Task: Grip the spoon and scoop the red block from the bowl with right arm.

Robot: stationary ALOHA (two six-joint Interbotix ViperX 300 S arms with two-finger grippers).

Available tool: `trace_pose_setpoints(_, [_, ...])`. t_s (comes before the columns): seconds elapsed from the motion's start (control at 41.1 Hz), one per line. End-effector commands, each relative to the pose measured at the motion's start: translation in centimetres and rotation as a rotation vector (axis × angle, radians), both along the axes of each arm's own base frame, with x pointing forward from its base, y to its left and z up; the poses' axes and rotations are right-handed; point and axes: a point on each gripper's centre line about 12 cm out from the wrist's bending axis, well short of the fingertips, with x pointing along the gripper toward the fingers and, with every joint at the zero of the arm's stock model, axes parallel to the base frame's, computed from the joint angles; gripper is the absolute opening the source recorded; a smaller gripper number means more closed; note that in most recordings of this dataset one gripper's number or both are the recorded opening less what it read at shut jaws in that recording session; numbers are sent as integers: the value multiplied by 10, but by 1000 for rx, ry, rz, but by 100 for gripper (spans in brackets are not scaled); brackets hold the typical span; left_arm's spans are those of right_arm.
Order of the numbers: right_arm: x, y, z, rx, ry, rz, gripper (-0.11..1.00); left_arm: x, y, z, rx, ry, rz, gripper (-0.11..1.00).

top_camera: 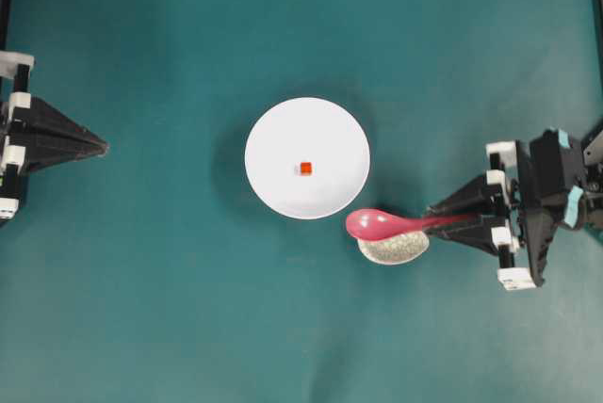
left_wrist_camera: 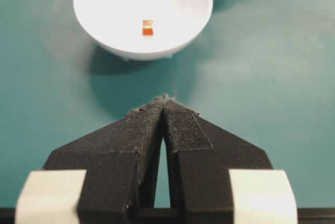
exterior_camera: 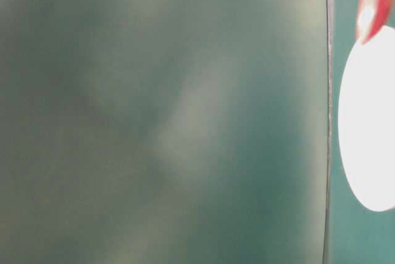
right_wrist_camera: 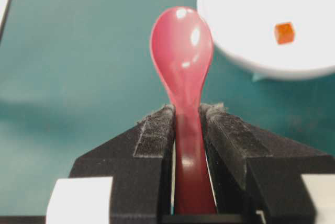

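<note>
Overhead exterior view: at the left edge of the teal surface (top_camera: 170, 309), the left gripper (top_camera: 102, 147) rests with its jaws pressed together on nothing, tips pointing toward the middle. Near the centre of the surface sits the white bowl (top_camera: 273, 135), with the red block (top_camera: 305, 169) lying loose on its floor, close to the middle. Just beside the bowl's lower-right rim, the pink-red spoon (top_camera: 377, 225) has its scoop above the upper edge of a small speckled dish (top_camera: 396, 250); whether the two touch cannot be told. The spoon's handle runs right into the right gripper (top_camera: 435, 217), whose jaws are clamped on it, on the right arm (top_camera: 537, 210) near the right edge of the surface. The right wrist-mounted view confirms the grip, both pads squeezing the handle while the scoop points ahead, left of the bowl and outside it.
</note>
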Motion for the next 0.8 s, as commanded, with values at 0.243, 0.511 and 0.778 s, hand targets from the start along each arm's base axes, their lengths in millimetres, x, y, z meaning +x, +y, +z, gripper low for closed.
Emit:
trace_pose_setpoints(0.243, [18, -33, 45, 30, -39, -74, 25, 2, 0, 4, 4, -5, -3, 0])
trace_pose_setpoints(0.511, [32, -51, 63, 85, 23, -92, 25, 2, 0, 5, 4, -6, -3, 0])
trace_pose_setpoints(0.778, [46, -77, 77, 147, 144, -95, 25, 3, 0, 5, 4, -12, -3, 0])
